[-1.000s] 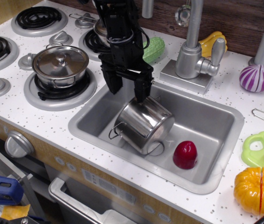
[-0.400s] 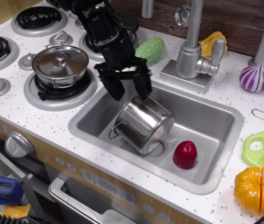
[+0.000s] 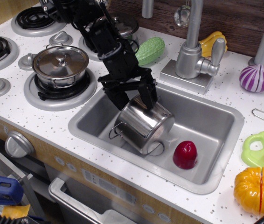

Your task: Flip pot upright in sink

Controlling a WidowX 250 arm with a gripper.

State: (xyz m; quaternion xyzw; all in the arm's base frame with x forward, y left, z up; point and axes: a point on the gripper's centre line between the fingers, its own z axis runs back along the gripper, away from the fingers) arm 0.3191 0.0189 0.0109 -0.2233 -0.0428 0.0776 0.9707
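The shiny lidless steel pot (image 3: pixel 143 125) lies tilted on its side in the left part of the grey sink (image 3: pixel 211 123), its base facing up and right, one wire loop handle at the front left, the other at the back right. My black gripper (image 3: pixel 136 99) is open, its two fingers straddling the pot's upper left edge. One finger is on the left of the pot, the other is on top of it. The arm reaches in from the upper left over the stove.
A red toy vegetable (image 3: pixel 185 154) lies in the sink right of the pot. A lidded steel pot (image 3: pixel 60 64) sits on the stove burner. A faucet (image 3: pixel 195 51) stands behind the sink, a green vegetable (image 3: pixel 149 50) beside it. An orange pumpkin (image 3: pixel 256 189) sits at front right.
The gripper has lowered and tilted, its fingers now spanning the pot's upper edge. The arm has shifted and turned a little. The pot has not moved.
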